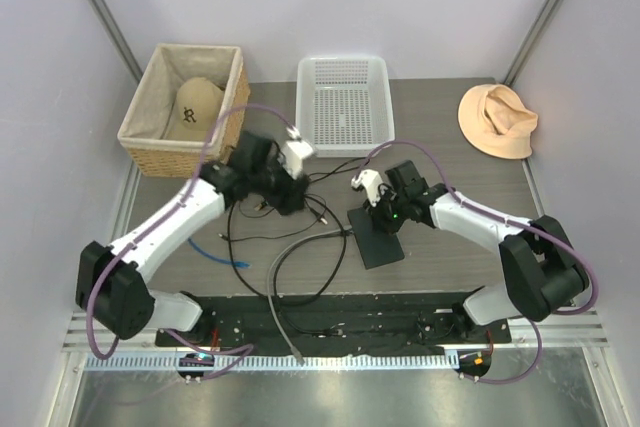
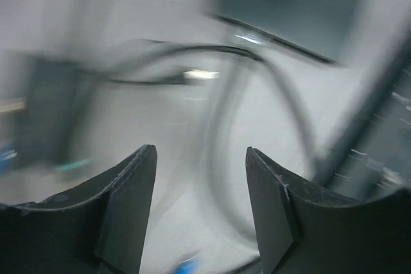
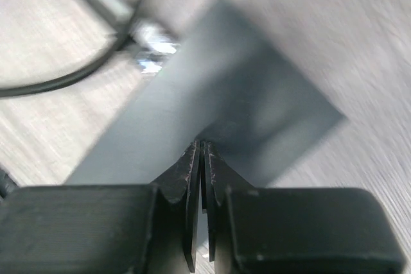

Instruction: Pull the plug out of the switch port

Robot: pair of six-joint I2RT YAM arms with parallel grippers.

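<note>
Locate flat matte-black rectangular box (image 1: 378, 237) mid-surface (image 1: 450, 187), at 6 o'clock from white plastic mesh tray (image 1: 345, 105).

Note right gripper (image 3: 200, 149) on box top: jaws pressed together, gripping nothing, tips bearing down as a brace.

Note left gripper (image 2: 200, 158) at 10 o'clock of box: jaws moderately wide, nothing between them.

See silvery plug (image 3: 153, 48) on grey cable (image 3: 58, 81) against box's 9 o'clock side. Cannot make out switch port itself, nor tell through blur whether plug is seated or already free.

To do well:
- Keep box pinned flat.
- Close left jaws on plug body, not cord.
- Draw straight out along port axis, away from box, without twisting or levering.

Find no legible writing on box. Spot dark emblem on tan cap (image 1: 195, 107) at 11 o'clock; unreadable.
</note>
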